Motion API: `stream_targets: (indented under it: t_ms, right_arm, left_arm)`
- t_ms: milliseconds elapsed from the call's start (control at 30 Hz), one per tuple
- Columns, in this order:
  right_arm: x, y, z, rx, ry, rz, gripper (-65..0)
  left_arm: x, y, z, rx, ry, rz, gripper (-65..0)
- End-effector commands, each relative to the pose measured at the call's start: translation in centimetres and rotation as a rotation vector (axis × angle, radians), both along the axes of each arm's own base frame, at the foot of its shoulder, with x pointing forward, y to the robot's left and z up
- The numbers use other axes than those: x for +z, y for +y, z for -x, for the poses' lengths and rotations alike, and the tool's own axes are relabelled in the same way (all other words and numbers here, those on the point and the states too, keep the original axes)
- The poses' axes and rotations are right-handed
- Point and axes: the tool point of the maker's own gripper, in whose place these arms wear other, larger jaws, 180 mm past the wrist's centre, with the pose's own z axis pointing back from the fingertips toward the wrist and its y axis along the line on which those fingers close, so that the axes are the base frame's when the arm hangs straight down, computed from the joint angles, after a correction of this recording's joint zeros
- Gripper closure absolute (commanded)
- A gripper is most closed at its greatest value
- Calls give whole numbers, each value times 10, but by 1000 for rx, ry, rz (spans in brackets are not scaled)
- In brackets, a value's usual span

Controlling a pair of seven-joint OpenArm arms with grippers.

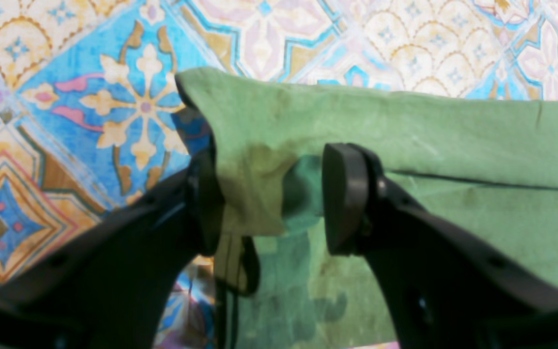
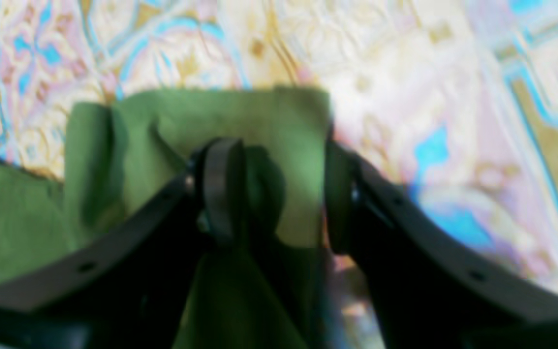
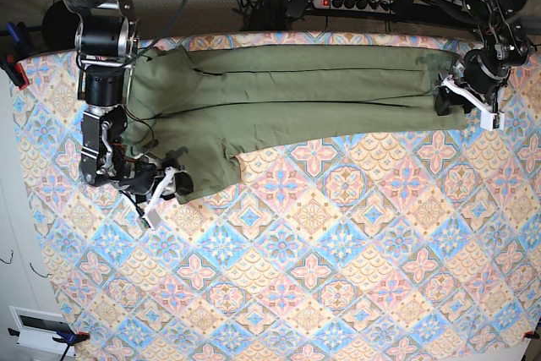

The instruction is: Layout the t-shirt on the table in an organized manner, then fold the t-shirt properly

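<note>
Shirt (image 3: 287, 95) stretched long across the far part of the table (image 3: 338, 293), an arm at each end.

The left gripper (image 1: 269, 198) sits at the shirt's corner, jaws parted wide with the green cloth lying on the table below them. The right gripper (image 2: 279, 194) at the shirt's opposite end also stands wide, a bunched corner between its fingers (image 2: 223, 186); that view is too blurred to tell if it grips.
</note>
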Motion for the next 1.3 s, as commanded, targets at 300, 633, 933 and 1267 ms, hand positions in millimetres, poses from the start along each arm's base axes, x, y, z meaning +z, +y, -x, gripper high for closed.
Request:
stream_targets:
  t_ms: [300, 633, 933, 1267]
  right_arm:
    - [34, 8, -17, 59, -92, 40, -7]
    - [127, 23, -17, 88, -318, -72, -7]
    - [136, 2, 15, 74, -318, -46, -7]
    - [111, -3, 69, 117, -259, 22, -7]
  left_arm:
    - [15, 4, -10, -8, -51, -14, -309]
    - [15, 4, -11, -8, -54, -14, -309]
    - [15, 4, -11, -8, -54, -14, -309]
    - [16, 4, -11, -8, -55, -15, -309]
